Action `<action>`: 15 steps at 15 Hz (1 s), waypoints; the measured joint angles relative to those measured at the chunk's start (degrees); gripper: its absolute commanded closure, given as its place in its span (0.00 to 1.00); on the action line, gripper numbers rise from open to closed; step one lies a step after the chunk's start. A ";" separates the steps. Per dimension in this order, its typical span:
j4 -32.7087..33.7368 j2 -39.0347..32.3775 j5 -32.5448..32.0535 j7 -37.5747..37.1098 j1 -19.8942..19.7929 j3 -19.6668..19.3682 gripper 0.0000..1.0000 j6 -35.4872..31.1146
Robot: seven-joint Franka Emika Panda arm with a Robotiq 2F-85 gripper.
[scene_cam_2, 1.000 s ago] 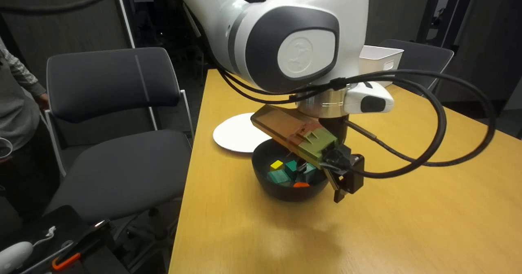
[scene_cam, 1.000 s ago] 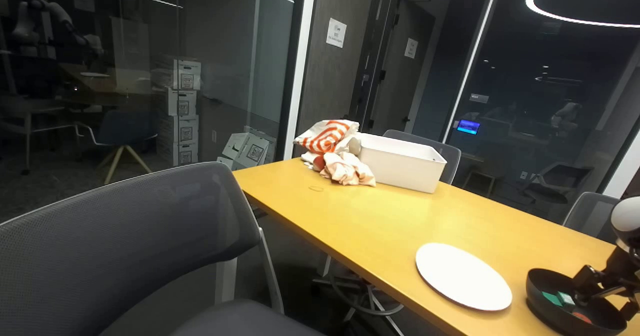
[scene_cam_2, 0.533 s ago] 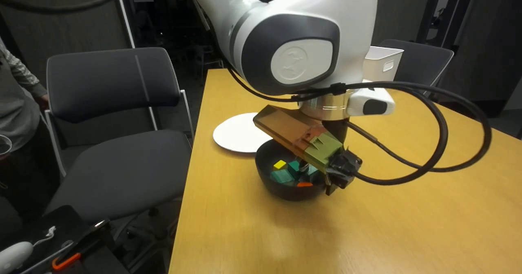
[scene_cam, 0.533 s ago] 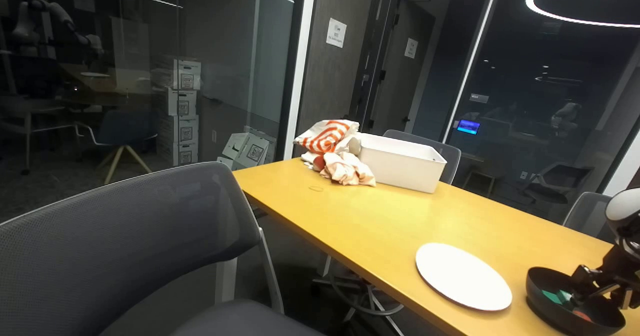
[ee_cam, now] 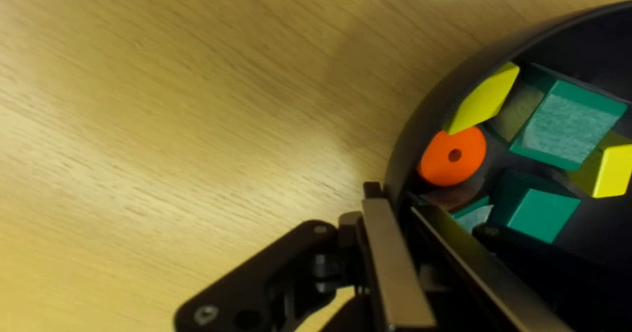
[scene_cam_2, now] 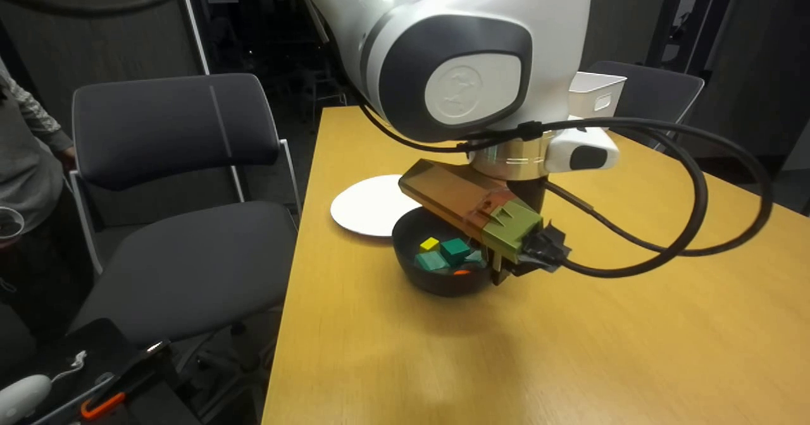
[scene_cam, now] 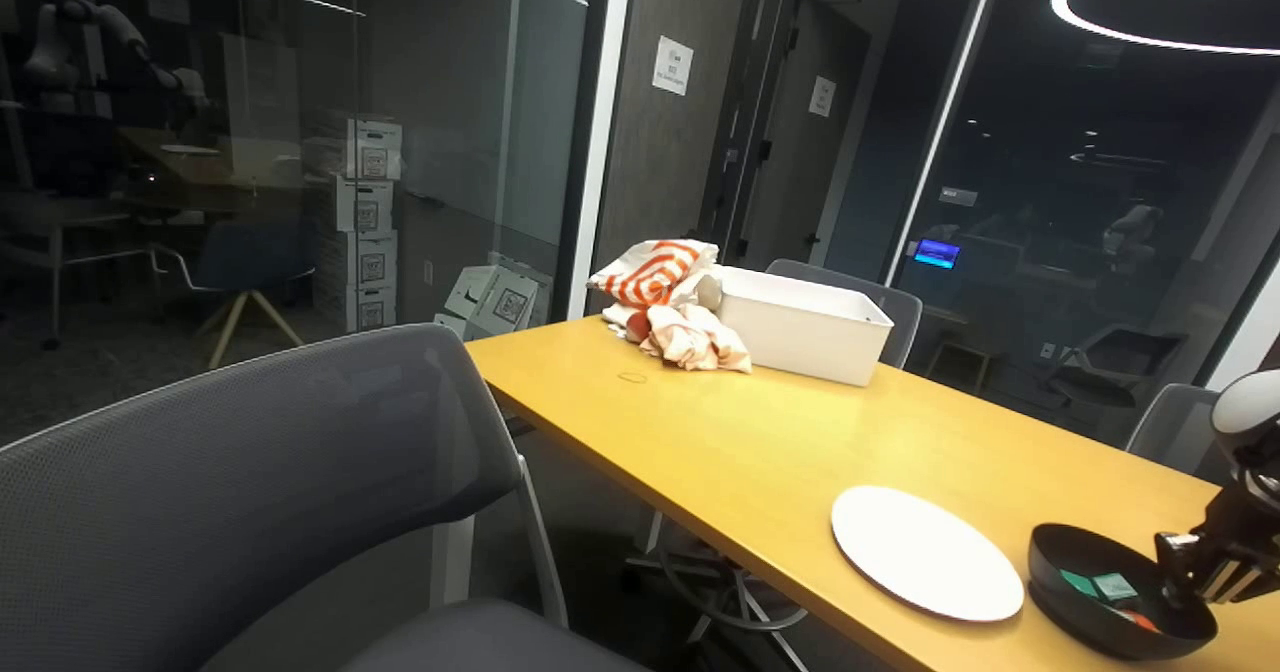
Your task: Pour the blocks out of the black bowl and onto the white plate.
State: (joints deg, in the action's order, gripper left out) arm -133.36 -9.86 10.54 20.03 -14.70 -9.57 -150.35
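The black bowl (scene_cam: 1085, 624) stands beside the white plate (scene_cam: 925, 552), its blocks still inside. Looking down in the wrist view, I see an orange piece (ee_cam: 452, 156), yellow blocks (ee_cam: 483, 100) and green blocks (ee_cam: 575, 122) within the wall of the bowl (ee_cam: 428, 105). My gripper (ee_cam: 395, 194) is shut on that wall, one finger outside and one inside. In an exterior view the gripper (scene_cam_2: 497, 273) holds the side of the bowl (scene_cam_2: 436, 283) away from the plate (scene_cam_2: 373, 207). The bowl still rests on the table.
A white rectangular box (scene_cam: 800, 322) and crumpled cloth bags (scene_cam: 690, 332) sit at the table's far end. A thin loop (scene_cam: 632, 377) lies near them. The table edge runs close by the plate. A black cable (scene_cam_2: 702, 191) loops out from the arm.
The gripper has gone from open to shut on the bowl's wall. Over the last half second the bowl has shifted a little toward the plate. The plate has stayed put.
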 measured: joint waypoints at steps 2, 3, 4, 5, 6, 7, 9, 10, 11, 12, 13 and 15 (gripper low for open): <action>0.32 0.24 0.00 0.00 0.00 0.11 0.95 0.00; 0.38 0.21 0.00 0.00 0.00 0.11 0.95 0.00; 0.41 0.19 0.00 -0.02 0.00 0.11 0.96 0.00; 0.42 0.19 -0.09 -0.14 0.00 0.11 0.96 0.00; 0.50 0.22 -0.88 -0.76 0.07 0.05 0.96 -0.17; 0.62 0.32 -2.71 -2.15 0.28 -0.11 0.96 -0.86; 0.84 0.96 -10.02 -7.77 1.31 -1.06 0.96 -3.35; 0.98 1.46 -14.72 -11.45 2.07 -1.82 0.96 -4.59; 1.15 2.09 -19.72 -15.52 2.89 -2.71 0.96 -5.53; 1.47 2.77 -24.91 -19.89 4.21 -4.11 0.96 -6.18; 2.02 3.46 -29.98 -24.22 5.22 -5.13 0.96 -6.31; 3.34 4.98 -40.05 -32.91 6.44 -5.72 0.96 -5.97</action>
State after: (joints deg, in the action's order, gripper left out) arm -130.02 -4.88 -29.51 -12.88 -8.26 -15.29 -156.32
